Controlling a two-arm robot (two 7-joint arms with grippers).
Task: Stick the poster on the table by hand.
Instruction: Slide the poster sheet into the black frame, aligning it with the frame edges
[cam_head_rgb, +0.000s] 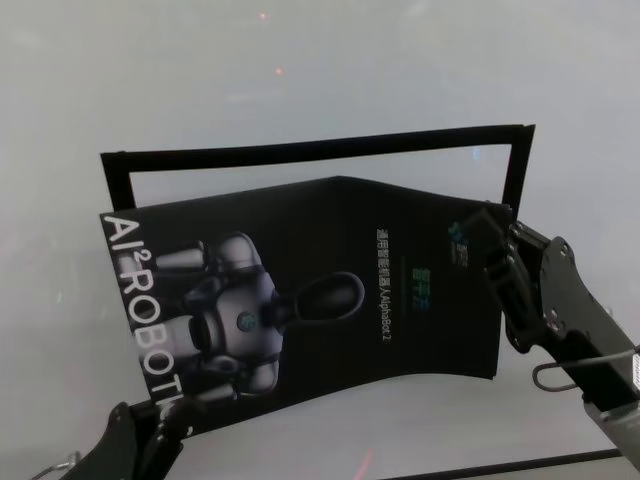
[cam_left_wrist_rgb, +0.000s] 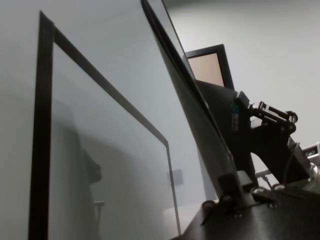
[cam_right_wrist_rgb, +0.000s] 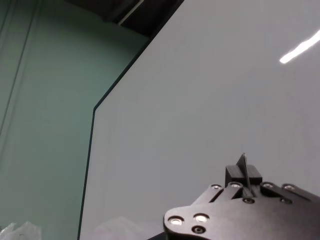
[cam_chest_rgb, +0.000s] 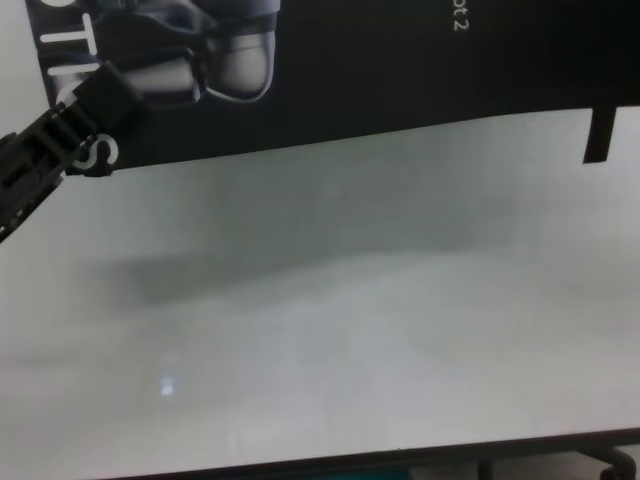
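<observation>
Up close, we see our left gripper (cam_head_rgb: 165, 420) at the near left of the white table (cam_head_rgb: 300, 90), its black ribbed fingers (cam_chest_rgb: 105, 95) clenched on the near-left corner of the poster (cam_head_rgb: 320, 300), right over the last of the big white vertical letters (cam_head_rgb: 140, 300). In the chest view the poster's near edge hangs above the glossy tabletop and a soft shadow lies on the surface beneath it, so we read the sheet as lifted clear there. Farther along, the poster spreads across the middle of the table, black and glossy, with the grey-white humanoid robot picture (cam_head_rgb: 235, 310) on its left half and the small "AlphaBot 2" text (cam_head_rgb: 383, 290) running down its centre; the sheet bows, its far edge peaking in the middle. On the right, our right gripper (cam_head_rgb: 490, 240) is clamped on the poster's far-right corner, the sheet's thin edge showing between its pads in the right wrist view. Beyond the poster, a frame of narrow black strips (cam_head_rgb: 320, 148) lies flat on the table, its far bar and both side bars showing past the poster's edges. Farthest off, two small red light spots (cam_head_rgb: 263, 16) glint on the bare white surface.
</observation>
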